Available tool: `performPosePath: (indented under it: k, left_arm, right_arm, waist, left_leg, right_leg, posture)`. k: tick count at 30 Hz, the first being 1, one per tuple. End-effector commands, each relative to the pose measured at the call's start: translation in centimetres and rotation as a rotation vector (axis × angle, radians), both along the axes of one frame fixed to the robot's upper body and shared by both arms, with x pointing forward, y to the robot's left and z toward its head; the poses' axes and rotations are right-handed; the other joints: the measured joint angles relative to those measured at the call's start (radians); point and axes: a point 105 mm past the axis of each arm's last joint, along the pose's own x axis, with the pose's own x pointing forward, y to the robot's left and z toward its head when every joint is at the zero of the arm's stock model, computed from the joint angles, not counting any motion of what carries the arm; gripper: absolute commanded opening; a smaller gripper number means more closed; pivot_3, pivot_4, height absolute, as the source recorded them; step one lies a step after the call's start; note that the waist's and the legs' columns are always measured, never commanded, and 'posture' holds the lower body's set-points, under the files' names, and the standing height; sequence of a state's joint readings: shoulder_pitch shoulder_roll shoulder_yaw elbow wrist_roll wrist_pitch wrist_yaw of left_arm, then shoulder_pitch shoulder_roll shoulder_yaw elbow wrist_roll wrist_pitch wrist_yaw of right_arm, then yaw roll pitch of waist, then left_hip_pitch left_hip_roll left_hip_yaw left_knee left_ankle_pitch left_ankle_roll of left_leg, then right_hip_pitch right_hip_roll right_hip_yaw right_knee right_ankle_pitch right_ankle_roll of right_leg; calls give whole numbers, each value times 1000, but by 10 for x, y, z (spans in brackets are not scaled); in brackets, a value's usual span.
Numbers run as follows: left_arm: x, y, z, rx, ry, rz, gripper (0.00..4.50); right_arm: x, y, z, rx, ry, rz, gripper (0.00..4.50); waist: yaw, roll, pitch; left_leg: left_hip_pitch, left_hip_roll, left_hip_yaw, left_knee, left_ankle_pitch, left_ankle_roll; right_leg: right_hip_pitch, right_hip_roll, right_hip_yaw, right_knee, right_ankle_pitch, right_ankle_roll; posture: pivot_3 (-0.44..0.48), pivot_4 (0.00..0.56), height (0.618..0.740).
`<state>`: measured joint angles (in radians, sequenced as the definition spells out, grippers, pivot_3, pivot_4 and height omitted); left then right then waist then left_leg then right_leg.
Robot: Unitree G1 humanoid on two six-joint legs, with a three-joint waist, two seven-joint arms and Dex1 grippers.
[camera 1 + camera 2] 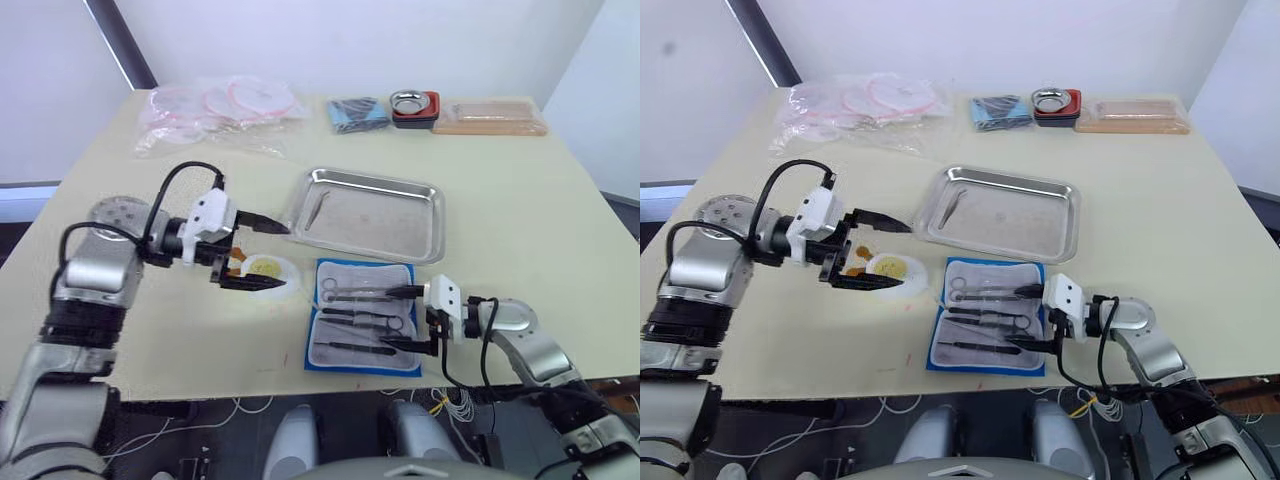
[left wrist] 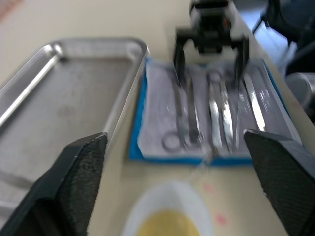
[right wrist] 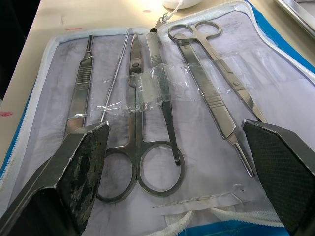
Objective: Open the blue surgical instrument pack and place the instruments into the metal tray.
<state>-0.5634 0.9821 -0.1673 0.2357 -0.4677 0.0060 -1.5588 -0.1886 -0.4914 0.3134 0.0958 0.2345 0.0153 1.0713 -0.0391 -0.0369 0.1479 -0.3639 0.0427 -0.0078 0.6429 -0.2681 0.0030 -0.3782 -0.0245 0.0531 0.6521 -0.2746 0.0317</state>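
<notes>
Right wrist view: right hand point(image 3: 177, 162) spread over steel instruments point(image 3: 157, 103) on grey-lined pack point(image 3: 275, 93); left hand point(image 1: 262, 255) apart.

Two head eyes look forward and down over the whole table point(image 1: 520, 200), far out, nearly identical framing. Left wrist cam looks along its open fingers, low over the table, at the metal tray point(image 2: 74, 88) and blue surgical instrument pack point(image 2: 139, 147). Right wrist cam sits close over the same opened pack, instruments point(image 3: 147, 113) large; all four views share it
</notes>
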Motion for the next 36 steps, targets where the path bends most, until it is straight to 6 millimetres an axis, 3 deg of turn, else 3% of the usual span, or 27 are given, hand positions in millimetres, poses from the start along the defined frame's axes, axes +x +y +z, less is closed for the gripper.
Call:
performPosePath:
  k: [1, 11, 17, 23, 29, 33, 36]
  left_arm:
    - [-8, 1, 8, 14, -23, -88, 4469]
    - [-16, 8, 19, 37, -18, -134, 4469]
    - [-24, -6, 17, -9, 33, -193, 4469]
    - [-17, -34, 9, -46, 39, -174, 4469]
    - [-16, -61, -15, -23, 20, -171, 4469]
    - [-9, -68, -29, 3, 21, -143, 4469]
    - [-6, -72, -36, 13, 29, -121, 3642]
  right_arm:
    - [-28, -29, -74, -216, 265, -78, 4500]
    - [-32, -31, -75, -218, 272, -78, 4500]
    - [-31, -32, -74, -221, 268, -78, 4500]
    - [-31, -31, -74, -221, 271, -81, 4500]
    - [-31, -30, -74, -217, 270, -85, 4500]
    - [-30, -29, -74, -217, 268, -86, 4500]
    - [-29, -29, -73, -216, 265, -89, 4500]
  waist:
    - [0, -1, 0]
    - [4, -2, -1]
    - [5, -2, -1]
    - [15, -2, -1]
    - [19, -2, -2]
    - [22, -2, -2]
    - [22, -2, -2]
  left_leg:
    - [0, 0, 1, -1, 0, 0]
    - [0, 3, 1, -7, 0, 0]
    - [0, 3, 1, -7, 0, 0]
    - [1, 3, 2, -7, 0, 0]
    - [2, 4, 4, -7, 0, 0]
    - [2, 4, 3, -7, 0, 0]
    - [3, 5, 3, -7, 0, 0]
  right_leg:
    - [0, -2, -2, -1, 0, 0]
    - [0, -20, -33, -7, 3, -5]
    - [0, -24, -41, -7, 3, -5]
    - [0, -21, -42, -7, 1, -1]
    - [1, -12, -39, -7, 1, -1]
    - [0, -10, -38, -7, 2, -2]
    - [1, -9, -38, -7, 2, -2]
  posture:
    - [0, 150, 740]
    - [0, 150, 740]
    - [0, 150, 740]
    - [0, 150, 740]
    - [0, 150, 740]
    - [0, 150, 740]
    - [0, 150, 740]
